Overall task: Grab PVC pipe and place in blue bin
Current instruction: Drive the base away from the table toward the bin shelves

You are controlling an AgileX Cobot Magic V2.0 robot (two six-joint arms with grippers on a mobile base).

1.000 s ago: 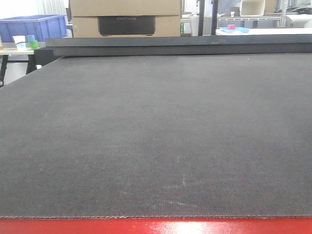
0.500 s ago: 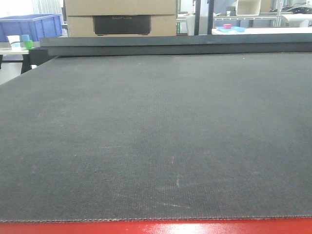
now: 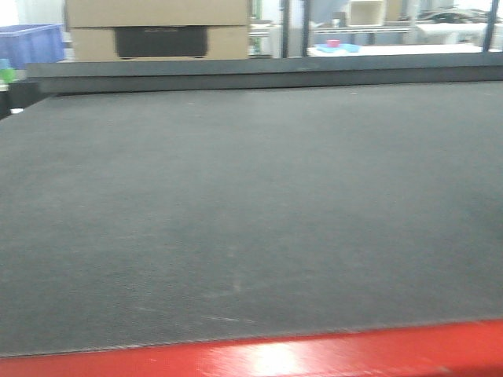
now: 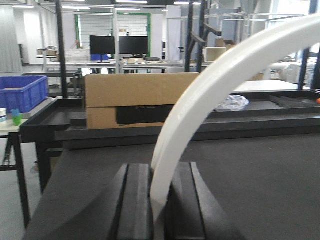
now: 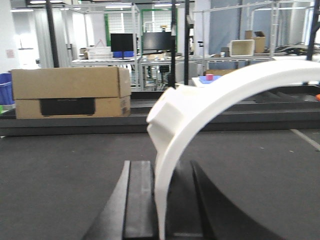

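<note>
In the left wrist view the left claw (image 4: pixel 161 172) holds no PVC pipe. Its two dark fingers (image 4: pixel 135 200) flank a white strip that is part of the claw itself, and the strip rises from between them and sweeps up and to the right in a wide arc, out past the top right corner of the view. In the right wrist view the right claw (image 5: pixel 162 167) likewise holds no PVC pipe. The white strip stands between the fingers (image 5: pixel 139 200), flush against one of them, with its other side in shadow. It bends up and to the right, and a broader, flat-faced part juts out at the left of the arc. Below and beyond the claws lies the dark, textured mat of the bench (image 3: pixel 251 196). In the front view a red strip (image 3: pixel 275 357) runs along its near edge. A raised dark ledge (image 3: pixel 259 72) runs along the far edge of the bench. Behind the ledge, toward the far left, a cardboard box (image 3: pixel 157 27) with a dark hand slot stands. The blue bin (image 4: pixel 22 92) stands past the bench's far left corner on a lower side table, well apart from both claws.
</note>
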